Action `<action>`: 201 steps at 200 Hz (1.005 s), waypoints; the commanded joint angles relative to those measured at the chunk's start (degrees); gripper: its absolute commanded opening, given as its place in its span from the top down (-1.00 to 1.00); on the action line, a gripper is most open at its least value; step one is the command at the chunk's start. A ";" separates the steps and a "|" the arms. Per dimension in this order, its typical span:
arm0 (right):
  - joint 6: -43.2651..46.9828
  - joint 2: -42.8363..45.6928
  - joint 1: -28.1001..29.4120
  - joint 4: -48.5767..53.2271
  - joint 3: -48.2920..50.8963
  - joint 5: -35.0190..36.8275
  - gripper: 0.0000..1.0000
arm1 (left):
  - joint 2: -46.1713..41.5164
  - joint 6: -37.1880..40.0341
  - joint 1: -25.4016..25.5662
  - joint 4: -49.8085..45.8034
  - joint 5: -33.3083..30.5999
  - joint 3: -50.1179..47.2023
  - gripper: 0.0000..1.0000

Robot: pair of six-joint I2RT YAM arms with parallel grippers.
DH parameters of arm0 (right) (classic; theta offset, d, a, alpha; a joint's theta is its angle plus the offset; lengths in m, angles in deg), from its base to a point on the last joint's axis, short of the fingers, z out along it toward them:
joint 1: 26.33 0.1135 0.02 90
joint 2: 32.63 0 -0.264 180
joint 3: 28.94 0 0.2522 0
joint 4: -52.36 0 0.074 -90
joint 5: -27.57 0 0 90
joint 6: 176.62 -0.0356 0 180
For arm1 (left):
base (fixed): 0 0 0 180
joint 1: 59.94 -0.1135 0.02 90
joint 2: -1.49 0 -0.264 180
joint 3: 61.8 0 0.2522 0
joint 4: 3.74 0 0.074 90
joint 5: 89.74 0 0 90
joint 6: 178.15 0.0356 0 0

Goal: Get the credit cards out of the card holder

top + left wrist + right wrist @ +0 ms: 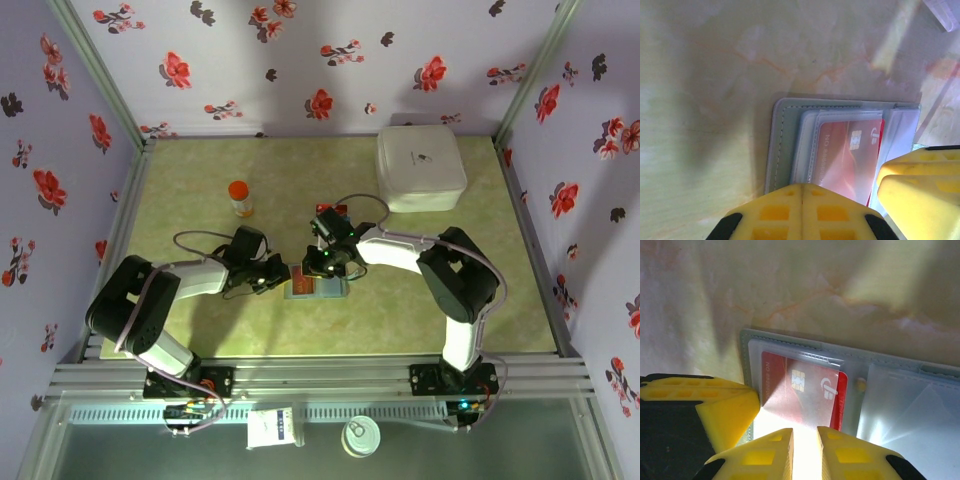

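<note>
The card holder (318,288) lies open and flat on the table between my two grippers. Its grey stitched edge (777,145) frames clear sleeves. A red credit card (800,390) with a chip sits inside the left sleeve, its right edge poking out bare. The same card (845,155) lies just ahead of my left gripper (802,192), which is shut, its tips resting at the holder's near edge. My right gripper (805,440) hovers over the card's near edge, open by a narrow gap; glare hides what lies between the fingers. The holder's right panel (910,405) looks clear.
A large white box (420,168) stands at the back right and an orange bottle (240,198) at the back left of centre. A small red flat thing (333,210) lies behind the right wrist. The two grippers (283,277) (328,268) stand close together.
</note>
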 commanded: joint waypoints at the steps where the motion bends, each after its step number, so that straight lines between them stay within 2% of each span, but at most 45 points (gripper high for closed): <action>1: -0.69 -1.13 0.50 1.59 -0.99 0.03 0.60 | 0.65 1.61 -0.70 -1.37 -0.43 -1.58 1.00; 107: -0.78 -2.27 0.67 2.31 -0.97 0.39 0.47 | 0.43 1.64 -1.05 -1.54 -0.34 -1.50 1.00; 201: 1.39 -1.22 0.71 7.66 -2.28 4.55 0.42 | -0.15 2.05 -1.32 -2.64 -0.23 -0.77 1.00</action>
